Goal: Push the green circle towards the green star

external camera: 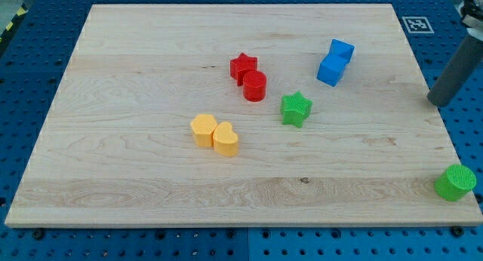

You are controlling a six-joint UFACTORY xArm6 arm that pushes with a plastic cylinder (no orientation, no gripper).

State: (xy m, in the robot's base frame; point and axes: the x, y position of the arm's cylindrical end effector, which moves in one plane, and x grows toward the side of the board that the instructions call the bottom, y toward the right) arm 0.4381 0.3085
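The green circle sits at the board's bottom right corner, close to the right edge. The green star lies near the middle of the board, up and to the left of the circle. My tip is at the right edge of the board, above the green circle and well to the right of the green star. It touches no block.
A red star and a red cylinder lie touching, up and left of the green star. Two blue blocks sit at the upper right. A yellow hexagon and a yellow heart touch at centre left.
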